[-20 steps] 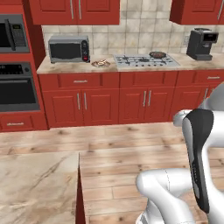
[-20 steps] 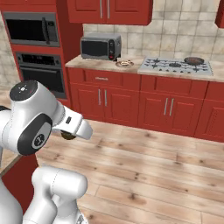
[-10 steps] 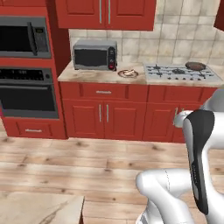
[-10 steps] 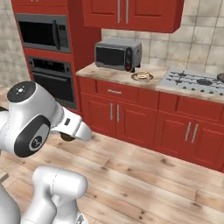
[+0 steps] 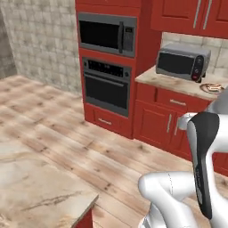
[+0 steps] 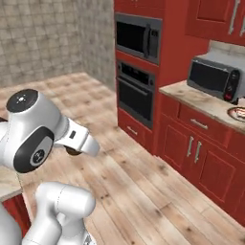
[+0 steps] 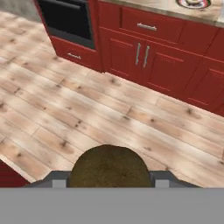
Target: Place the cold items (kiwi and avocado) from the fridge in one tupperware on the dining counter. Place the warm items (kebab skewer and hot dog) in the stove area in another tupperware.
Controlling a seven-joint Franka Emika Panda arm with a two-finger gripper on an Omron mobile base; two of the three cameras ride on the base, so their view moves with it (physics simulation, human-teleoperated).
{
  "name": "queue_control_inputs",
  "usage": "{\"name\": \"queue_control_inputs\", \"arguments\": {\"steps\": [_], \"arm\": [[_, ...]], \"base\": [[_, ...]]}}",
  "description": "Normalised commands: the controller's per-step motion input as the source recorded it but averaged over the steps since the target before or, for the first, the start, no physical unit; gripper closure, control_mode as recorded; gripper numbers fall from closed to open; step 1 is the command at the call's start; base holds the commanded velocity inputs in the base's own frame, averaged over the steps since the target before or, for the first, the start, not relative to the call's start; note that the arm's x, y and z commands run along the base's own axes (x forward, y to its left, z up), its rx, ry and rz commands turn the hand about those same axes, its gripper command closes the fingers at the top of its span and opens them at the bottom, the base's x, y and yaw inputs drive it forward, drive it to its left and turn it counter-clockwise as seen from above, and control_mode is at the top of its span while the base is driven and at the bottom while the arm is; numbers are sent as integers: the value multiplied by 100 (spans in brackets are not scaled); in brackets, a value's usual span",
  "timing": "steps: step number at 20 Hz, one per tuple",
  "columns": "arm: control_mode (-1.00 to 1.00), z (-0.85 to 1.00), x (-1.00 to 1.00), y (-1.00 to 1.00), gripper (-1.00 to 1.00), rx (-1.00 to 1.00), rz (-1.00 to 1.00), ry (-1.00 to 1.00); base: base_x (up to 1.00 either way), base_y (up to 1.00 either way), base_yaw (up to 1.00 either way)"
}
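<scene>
A brown, fuzzy kiwi [image 7: 109, 165] sits between my two dark fingertips, low in the hand view. My gripper [image 7: 109, 178] is shut on it and held above the wooden floor. From the right base view the gripper [image 6: 72, 151] hangs under the white wrist, with the dark kiwi [image 6: 72, 152] just showing below it. The avocado, kebab skewer, hot dog and tupperware are out of view.
The marble dining counter [image 5: 35, 191] lies at the lower left. Ahead are red cabinets [image 7: 144, 57], a wall oven [image 5: 107, 87] with a built-in microwave above, a countertop microwave [image 5: 181, 62], and a plate of food [image 5: 213, 87] on the counter. Wooden floor lies between.
The whole scene has slid right as the base turns left: the stove has left the views and the tiled side wall has come in. The kiwi stays in the grip.
</scene>
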Motion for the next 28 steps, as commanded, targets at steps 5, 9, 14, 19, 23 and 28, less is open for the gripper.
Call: {"name": "queue_control_inputs", "arguments": {"steps": [5,9,14,19,23,28], "arm": [[100,0,0,0,100,0,0,0],[100,0,0,0,100,0,0,0],[100,0,0,0,100,0,0,0],[100,0,0,0,100,0,0,0],[100,0,0,0,100,0,0,0],[100,0,0,0,100,0,0,0]], "base": [[0,-37,91],[0,-86,72],[0,-96,67],[39,-56,49],[95,-46,13],[100,-65,-4]]}}
